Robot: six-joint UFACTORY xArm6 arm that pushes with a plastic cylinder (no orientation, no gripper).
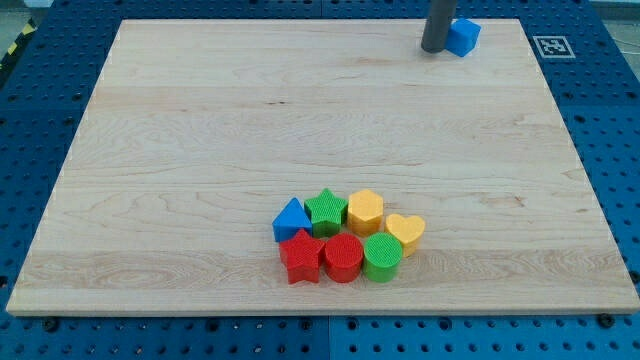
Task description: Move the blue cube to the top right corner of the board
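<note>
cluster sitting well below my tip and left: blue triangular block [289, 220], red star [301, 257], green star [326, 210] | my tip [433, 49] pressing nothing held, just a rod | blue cube [462, 37] touching its right side, lying near the board [200, 130] top right corner

Straight dark grey rod, my tip [434, 49]

Pale wooden board [200, 150] on blue perforated table [610, 150], small black-and-white marker tag [552, 46] at board's top right corner. Blue cube [463, 36] near top edge, toward view's right. Tight cluster low in centre: blue triangular block [290, 219], green star [326, 210], orange hexagonal block [365, 210], yellow heart [406, 231], red star [301, 256], red cylinder [343, 257], green cylinder [383, 256].
</note>
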